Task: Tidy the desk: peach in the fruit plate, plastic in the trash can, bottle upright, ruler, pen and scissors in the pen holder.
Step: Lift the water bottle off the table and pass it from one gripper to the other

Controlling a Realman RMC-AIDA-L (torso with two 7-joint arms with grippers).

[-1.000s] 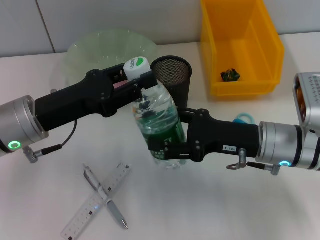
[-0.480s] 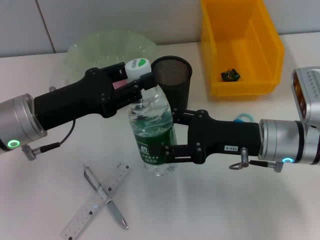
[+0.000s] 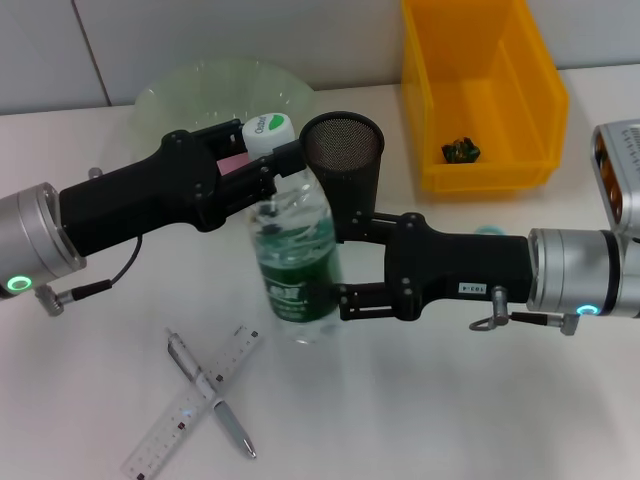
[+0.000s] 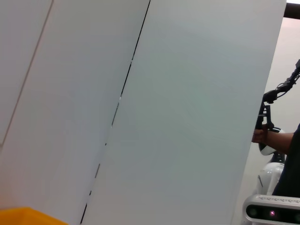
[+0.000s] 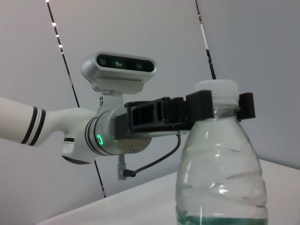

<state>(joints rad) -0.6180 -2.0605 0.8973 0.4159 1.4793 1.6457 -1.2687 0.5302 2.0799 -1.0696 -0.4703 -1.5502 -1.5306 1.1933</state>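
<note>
The clear bottle (image 3: pixel 296 262) with a green label and a white cap hangs nearly upright in the air, in front of the black mesh pen holder (image 3: pixel 343 150). My left gripper (image 3: pixel 272 168) is shut on its neck just under the cap, as the right wrist view also shows on the bottle (image 5: pixel 218 180). My right gripper (image 3: pixel 342 265) is open, its fingers spread at the bottle's right flank. The ruler (image 3: pixel 178 418) and pen (image 3: pixel 212 396) lie crossed at the front left. A blue scissors handle (image 3: pixel 490 231) peeks from behind my right arm. The peach is out of view.
The pale green fruit plate (image 3: pixel 200 95) sits at the back left, partly behind my left arm. A yellow bin (image 3: pixel 480 95) at the back right holds a small dark crumpled piece (image 3: pixel 460 150). The left wrist view shows mostly wall panels.
The bottle has swung from tilted to nearly upright and shifted left, its neck still held by my left gripper. My right gripper has barely moved and is now off the bottle's body.
</note>
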